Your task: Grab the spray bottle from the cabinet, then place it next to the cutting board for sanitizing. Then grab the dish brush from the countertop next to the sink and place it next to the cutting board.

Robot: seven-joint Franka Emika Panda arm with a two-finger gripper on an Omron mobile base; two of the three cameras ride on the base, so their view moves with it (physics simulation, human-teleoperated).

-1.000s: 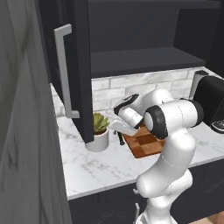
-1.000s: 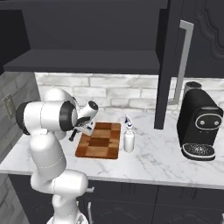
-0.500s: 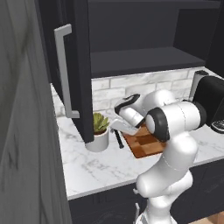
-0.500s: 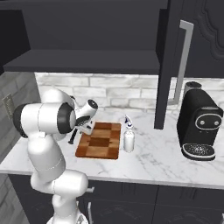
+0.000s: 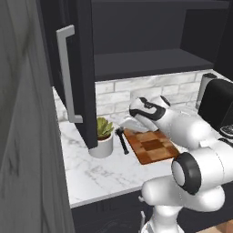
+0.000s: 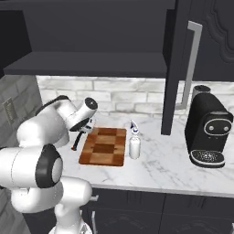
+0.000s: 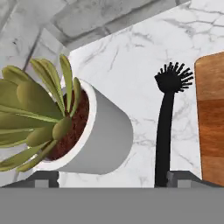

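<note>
Dish brush [image 7: 165, 131] lies flat on the counter [image 5: 104, 175], centre-right of the hand view, just left of the cutting board [image 5: 151, 147], beside the potted plant [image 7: 65, 131]. Our claw [image 7: 111, 177] is wide open, holding nothing. We judge the brush light, stiff and slim, so mid-handle is the best hold. Spray bottle [image 6: 134, 145] stands right of board.

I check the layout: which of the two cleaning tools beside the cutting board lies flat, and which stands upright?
The dish brush lies flat on the board's plant side; the spray bottle stands upright on the coffee machine side.
</note>
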